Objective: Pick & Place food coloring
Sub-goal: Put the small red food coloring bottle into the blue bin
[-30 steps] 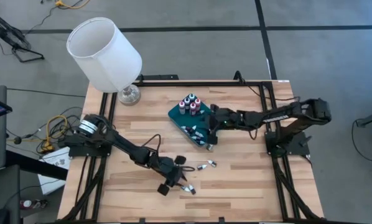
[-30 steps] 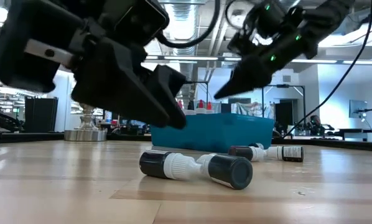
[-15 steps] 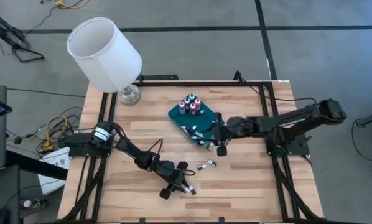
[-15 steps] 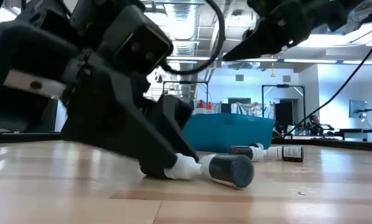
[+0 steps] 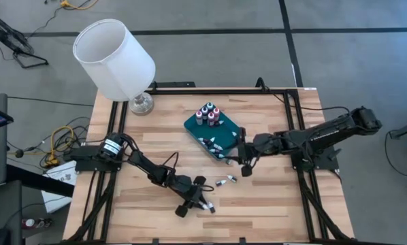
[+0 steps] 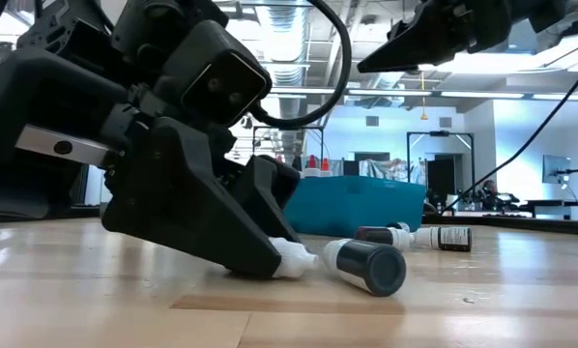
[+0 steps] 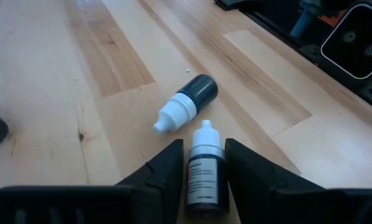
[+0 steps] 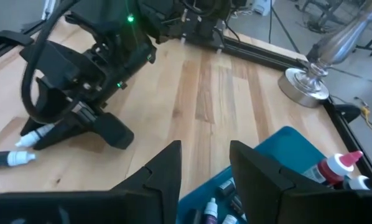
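A desk of pale wooden planks on a black frame is seen from above, set on a grey floor marked with dark lines. A lamp with a white shade and a silver base is located at the far left corner of the desk. A teal tray is placed near the desk's middle; several upright food coloring bottles are grouped at its far end and further bottles lie flat in its near end. The left claw is lowered to the near part of the desk, and a dark bottle with a white cap is lodged between its fingers, which sit against the bottle's sides. A second dark bottle is lying just beside it on the wood, cap pointing toward the first bottle's cap. Two more bottles are lying on the desk between the left claw and the tray. The right claw is held above the near edge of the tray, its fingers spread apart and empty. In the low view, an open room with ceiling lights and metal stands is seen behind the desk.
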{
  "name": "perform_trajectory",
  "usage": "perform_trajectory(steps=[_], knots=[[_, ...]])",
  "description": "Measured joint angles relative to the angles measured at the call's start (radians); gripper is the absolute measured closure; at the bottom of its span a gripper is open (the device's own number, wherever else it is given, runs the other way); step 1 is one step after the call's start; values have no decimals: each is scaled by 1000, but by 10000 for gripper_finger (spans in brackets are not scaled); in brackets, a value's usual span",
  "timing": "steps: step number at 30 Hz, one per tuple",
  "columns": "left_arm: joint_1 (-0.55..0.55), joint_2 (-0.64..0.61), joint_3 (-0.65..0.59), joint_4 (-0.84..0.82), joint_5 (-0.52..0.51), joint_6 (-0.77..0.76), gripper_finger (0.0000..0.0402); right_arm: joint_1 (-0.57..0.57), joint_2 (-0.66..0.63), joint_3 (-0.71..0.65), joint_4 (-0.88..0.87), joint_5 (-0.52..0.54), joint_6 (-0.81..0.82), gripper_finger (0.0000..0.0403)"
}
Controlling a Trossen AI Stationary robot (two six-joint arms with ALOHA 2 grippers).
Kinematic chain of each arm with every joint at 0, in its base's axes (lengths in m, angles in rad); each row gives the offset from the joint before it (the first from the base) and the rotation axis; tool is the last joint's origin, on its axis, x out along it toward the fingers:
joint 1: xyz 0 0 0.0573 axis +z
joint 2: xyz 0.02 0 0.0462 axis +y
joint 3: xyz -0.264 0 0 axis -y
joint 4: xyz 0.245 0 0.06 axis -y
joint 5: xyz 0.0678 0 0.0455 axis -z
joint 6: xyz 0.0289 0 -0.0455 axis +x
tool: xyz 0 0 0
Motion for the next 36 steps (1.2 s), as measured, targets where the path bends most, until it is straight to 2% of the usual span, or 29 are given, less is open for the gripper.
perform_trajectory(steps=[7,15,20,23,36], knots=[[1,-1,0,-6,-2,6,327,0,3,0,-2,0,8,276],[1,-1,0,-9,-2,8,316,0,3,0,-2,0,26,276],[1,-17,-1,-32,-36,16,324,0,3,0,-8,0,27,276],[1,-47,-2,-84,-82,33,326,0,3,0,-10,-1,28,276],[18,-248,-3,-287,-419,199,320,9,3,0,-33,-3,80,276]])
